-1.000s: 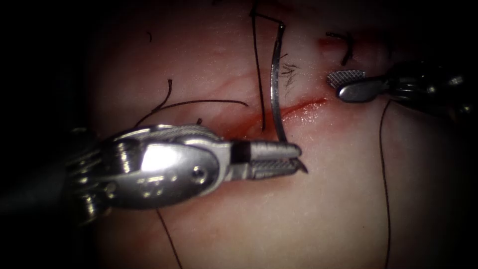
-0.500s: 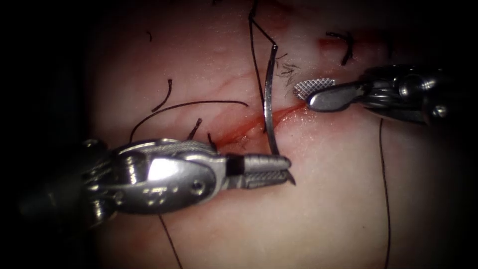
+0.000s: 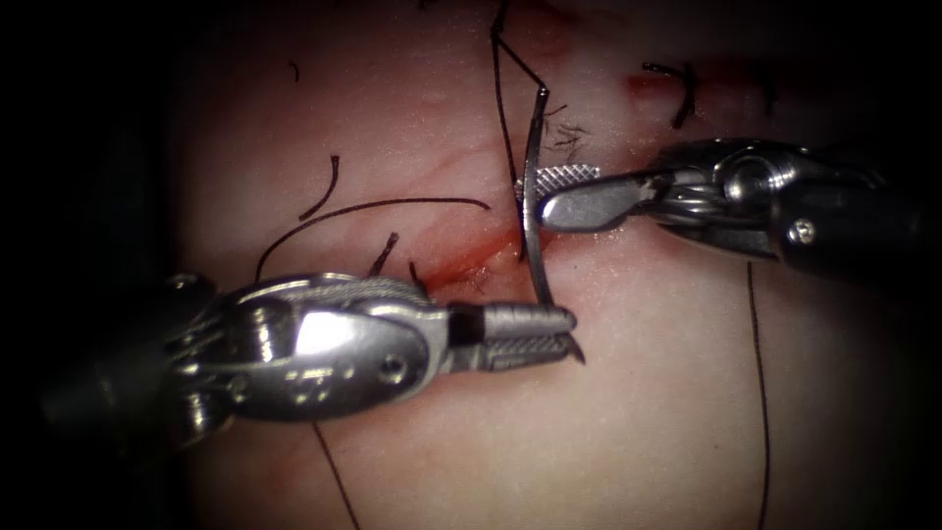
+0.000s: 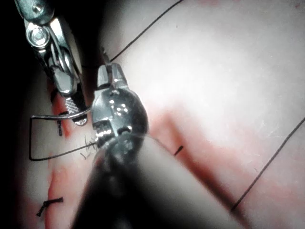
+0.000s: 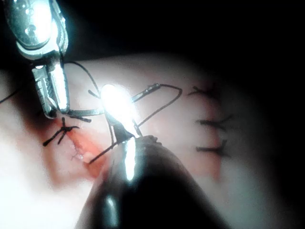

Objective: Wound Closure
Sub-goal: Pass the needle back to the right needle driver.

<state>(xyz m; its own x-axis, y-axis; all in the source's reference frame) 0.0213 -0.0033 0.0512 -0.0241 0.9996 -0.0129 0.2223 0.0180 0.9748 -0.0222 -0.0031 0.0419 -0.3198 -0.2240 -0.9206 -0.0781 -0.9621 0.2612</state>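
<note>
My left tool [image 3: 569, 332] lies just below the cut [image 3: 471, 257], jaws shut on the curved needle [image 3: 531, 137] close to its point, which pokes out past the jaws. The needle stands free of the tissue [image 3: 628, 393], arching up across the cut to its tail, where thread [image 3: 510, 59] leads away. My right tool [image 3: 532, 194] reaches in from the right, jaws open, straddling the needle's mid-curve. In the left wrist view the left tool [image 4: 109, 75] sits beside the right tool [image 4: 71, 98]. The right wrist view shows the right tool [image 5: 116, 102] against the needle [image 5: 143, 93].
A long thread [image 3: 756, 373] runs down the tissue on the right. Cut thread ends [image 3: 329, 186] lie left of the cut. A tied stitch [image 3: 682, 93] sits at the upper right, and three more stitches [image 5: 214, 121] line up in the right wrist view.
The right tool has moved left, bringing its open jaws around the middle of the needle. The left tool shifted slightly left and down with the needle, then held still.
</note>
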